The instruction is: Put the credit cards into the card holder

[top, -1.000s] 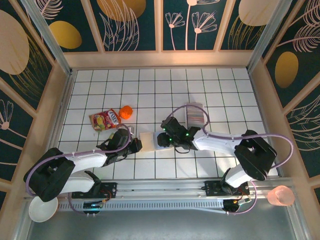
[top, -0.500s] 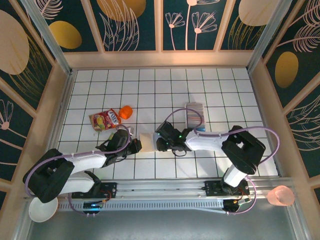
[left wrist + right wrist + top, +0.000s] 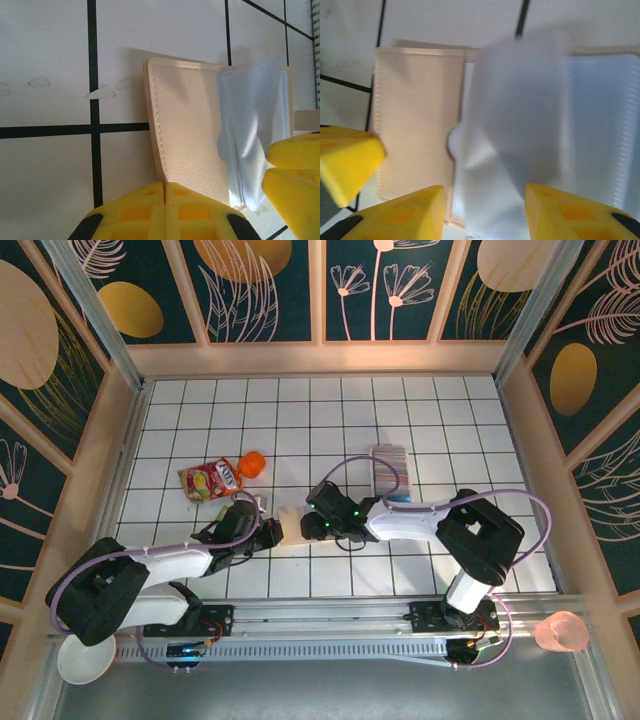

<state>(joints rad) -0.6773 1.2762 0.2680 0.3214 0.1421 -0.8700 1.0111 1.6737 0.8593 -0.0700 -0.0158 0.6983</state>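
the card holder (image 3: 293, 519) lay open near the middle of the counter (image 3: 200, 420), a little toward its near edge, with its beige flap (image 3: 185, 135) beside a pale blue pocket (image 3: 252, 135). a translucent plastic sleeve of the holder stood up over that pocket. the right fingers (image 3: 317, 524) stood apart at the holder, clamping nothing. the left fingers (image 3: 161, 200) were closed together at the flap's edge; whether they pinched it could not be told. the credit cards (image 3: 390, 468) lay right of centre, and a snack packet (image 3: 210, 480) lay left.
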